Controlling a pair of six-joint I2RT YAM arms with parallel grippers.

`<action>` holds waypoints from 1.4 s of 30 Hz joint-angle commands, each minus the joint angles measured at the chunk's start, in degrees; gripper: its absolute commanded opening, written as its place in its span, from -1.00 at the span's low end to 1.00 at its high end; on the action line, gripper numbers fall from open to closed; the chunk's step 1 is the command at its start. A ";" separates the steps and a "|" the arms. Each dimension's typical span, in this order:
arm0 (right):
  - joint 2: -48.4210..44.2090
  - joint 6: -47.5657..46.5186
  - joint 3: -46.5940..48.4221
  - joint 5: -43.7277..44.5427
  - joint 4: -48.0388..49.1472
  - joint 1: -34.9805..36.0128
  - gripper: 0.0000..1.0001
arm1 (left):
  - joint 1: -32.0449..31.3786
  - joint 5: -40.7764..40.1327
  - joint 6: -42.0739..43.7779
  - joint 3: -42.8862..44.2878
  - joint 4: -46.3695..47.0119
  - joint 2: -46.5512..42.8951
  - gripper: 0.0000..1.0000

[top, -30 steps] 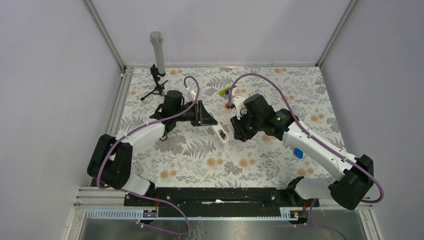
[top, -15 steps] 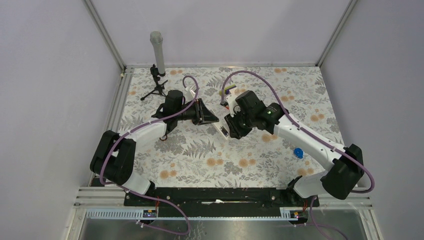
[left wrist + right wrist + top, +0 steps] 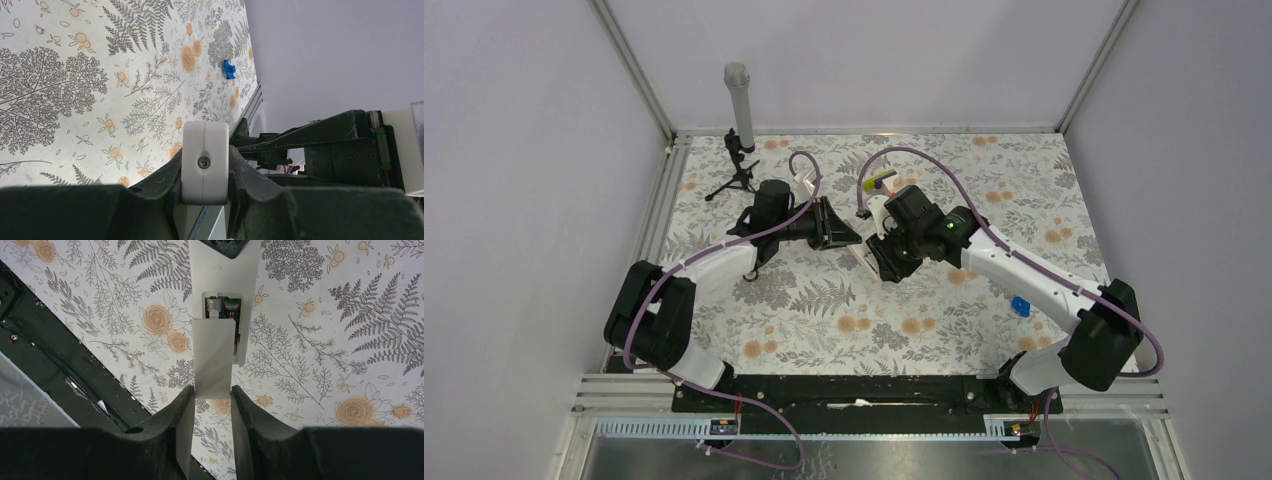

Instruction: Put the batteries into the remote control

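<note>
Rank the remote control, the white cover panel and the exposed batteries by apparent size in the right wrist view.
1. remote control, largest, though its top is cut off.
2. white cover panel, narrower, though nearer the camera.
3. batteries, smallest; only their ends show.

Soft, even, bright light, seemingly overhead; my arms (image 3: 714, 265) cast only faint shadows on the cloth (image 3: 824, 310); in both wrist views my near fingers (image 3: 167, 440) sit dark, slightly blurred.
</note>
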 commanded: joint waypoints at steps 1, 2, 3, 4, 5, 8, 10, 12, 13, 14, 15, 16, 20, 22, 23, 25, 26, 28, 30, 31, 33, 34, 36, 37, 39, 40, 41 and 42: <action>0.77 -0.42 2.42 1.94 -0.02 0.66 -0.33 | -0.14 0.36 0.16 2.27 2.55 -0.74 -1.00; 0.93 -0.41 2.42 2.01 0.17 0.67 -0.32 | -0.12 0.38 0.16 2.23 2.46 -0.92 -1.00; 1.14 -0.35 2.47 1.99 0.24 0.78 -0.32 | -0.15 0.42 0.17 2.22 2.34 -1.04 -1.00; 1.29 -0.28 2.55 2.07 0.35 0.76 -0.32 | -0.14 0.71 0.10 2.27 2.32 -1.17 -1.00; 1.40 -0.24 2.64 2.15 0.47 0.75 -0.32 | -0.14 0.89 0.00 2.30 2.32 -1.18 -1.00; 1.60 -0.24 2.70 2.37 0.90 0.75 -0.32 | -0.14 1.28 -0.01 2.36 2.32 -1.34 -1.00; 1.82 -0.10 2.90 2.15 1.09 0.75 -0.32 | -0.10 1.43 -0.01 2.36 2.39 -1.49 -1.00; 1.84 0.11 2.92 1.86 1.52 0.75 -0.32 | -0.14 1.49 -0.01 2.24 2.41 -1.57 -1.00; 1.87 0.23 2.79 1.77 1.82 0.75 -0.32 | -0.14 1.58 -0.01 2.16 2.41 -1.61 -1.00; 1.86 0.28 2.82 1.72 1.93 0.78 -0.32 | -0.14 1.66 -0.01 2.14 2.45 -1.59 -1.00; 1.88 0.30 2.82 1.74 1.98 0.75 -0.32 | -0.13 1.72 -0.01 2.06 2.49 -1.69 -1.00; 1.93 0.29 2.83 1.86 1.93 0.75 -0.32 | -0.14 1.85 0.03 1.97 2.50 -1.80 -1.00; 2.13 0.20 2.65 2.14 2.28 0.83 -0.32 | -0.12 1.96 -0.01 1.74 2.50 -1.92 -1.00; 2.20 0.20 2.58 2.03 2.32 0.82 -0.32 | -0.14 1.98 -0.08 1.70 2.50 -1.99 -1.00; 2.24 0.20 2.49 2.05 2.45 0.84 -0.32 | -0.14 2.02 -0.14 1.70 2.56 -1.95 -1.00; 2.31 0.26 2.39 2.10 2.65 0.84 -0.32 | -0.14 2.10 -0.19 1.70 2.59 -1.99 -1.00; 2.35 0.33 2.39 2.09 2.69 0.84 -0.32 | -0.14 2.15 -0.19 1.70 2.59 -2.04 -1.00; 2.55 0.44 2.30 2.18 2.83 0.89 -0.32 | -0.14 2.21 -0.19 1.70 2.59 -2.06 -1.00; 2.62 0.46 2.27 2.22 3.03 0.84 -0.32 | -0.14 2.27 -0.19 1.65 2.59 -2.07 -1.00; 2.66 0.46 2.29 2.26 3.13 0.84 -0.32 | -0.14 2.29 -0.19 1.61 2.59 -2.11 -1.00; 2.78 0.46 2.31 2.20 3.23 0.84 -0.32 | -0.14 2.38 -0.19 1.52 2.59 -2.19 -1.00; 2.80 0.46 2.40 2.12 3.23 0.89 -0.31 | -0.12 2.38 -0.19 1.52 2.59 -2.22 -1.00; 3.07 0.38 2.39 2.01 3.23 0.85 -0.31 | -0.14 2.41 -0.19 1.56 2.59 -2.20 -1.00; 3.07 0.38 2.39 2.00 3.17 0.84 -0.31 | -0.14 2.37 -0.19 1.60 2.59 -2.29 -1.00; 2.89 0.22 2.30 1.96 3.23 0.92 -0.31 | -0.14 2.26 -0.25 1.69 2.59 -2.32 -1.00; 2.88 0.02 2.24 1.83 3.23 0.93 -0.31 | -0.14 2.12 -0.26 1.76 2.59 -2.28 -1.00; 2.77 -0.13 2.10 1.69 3.27 1.01 -0.31 | -0.14 2.03 -0.32 1.78 2.59 -2.33 -1.00; 2.65 -0.22 2.05 1.59 3.27 1.02 -0.31 | -0.14 1.87 -0.36 1.83 2.59 -2.34 -1.00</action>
